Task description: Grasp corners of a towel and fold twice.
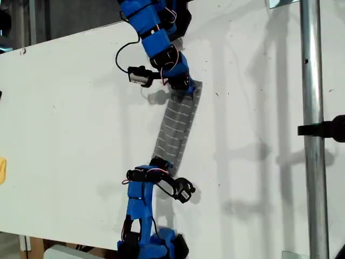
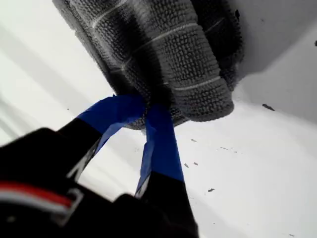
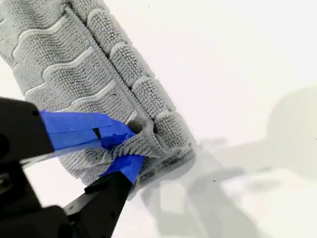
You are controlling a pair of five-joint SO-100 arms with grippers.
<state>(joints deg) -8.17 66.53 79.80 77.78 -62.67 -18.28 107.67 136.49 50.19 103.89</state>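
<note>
- At the exterior view's left edge a small yellow object (image 1: 2, 170) sits on the white table (image 1: 70, 118), well apart from everything else.
- Near the middle of the exterior view, one blue arm (image 1: 156, 38) comes in from the top edge and another blue arm (image 1: 141, 210) from the bottom edge. Each one's tip is at an end of the towel (image 1: 175, 127). The wrist views do not settle which of them is first and which is second.
- The towel lies between the two arms as a narrow grey strip on the table. It slants from the top arm's tip down toward the exterior view's left, to the bottom arm's tip.
- My first gripper (image 2: 146, 106) is clamped on the towel (image 2: 168, 54). Its two blue-taped fingers meet in the fabric at the lower edge of a bunched, shadowed fold. That fold looks raised off the table, which shows pale beneath and around it.
- My second gripper (image 3: 130, 146) is also clamped on the towel (image 3: 74, 64). One taped finger is on top and the other is under a pinched-up bit of the end edge, just beside a corner (image 3: 181, 148).
- In the second wrist view the towel lies flat in layers, with its wavy pale stripes running across it.
- Toward the exterior view's right, a metal pole (image 1: 312, 108) runs from top to bottom, with a black clamp (image 1: 329, 128) on it, well apart from the towel.
</note>
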